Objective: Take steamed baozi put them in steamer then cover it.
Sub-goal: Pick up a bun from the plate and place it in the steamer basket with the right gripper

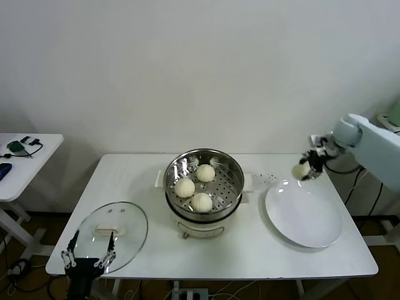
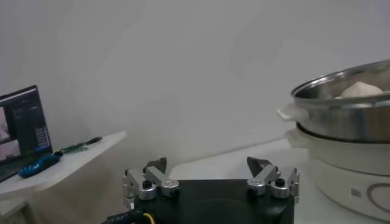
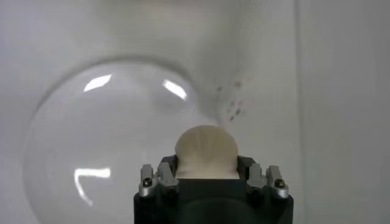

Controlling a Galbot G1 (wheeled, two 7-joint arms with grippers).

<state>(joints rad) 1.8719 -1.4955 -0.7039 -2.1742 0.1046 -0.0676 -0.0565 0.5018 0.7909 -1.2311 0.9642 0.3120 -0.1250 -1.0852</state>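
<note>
The right gripper holds a baozi above the plate; its wrist view shows the fingers pressing the bun's sides. Three buns sit in the steamer. The left gripper, spread wide, hangs near the lid.

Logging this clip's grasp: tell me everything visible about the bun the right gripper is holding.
The bun is small, round, smooth and cream-white, like soft dough. The right gripper is shut on it, fingers pressing its two sides so it bulges out between them. It hangs in the air over the far rim of the white plate, touching nothing else. Its underside is hidden.
</note>
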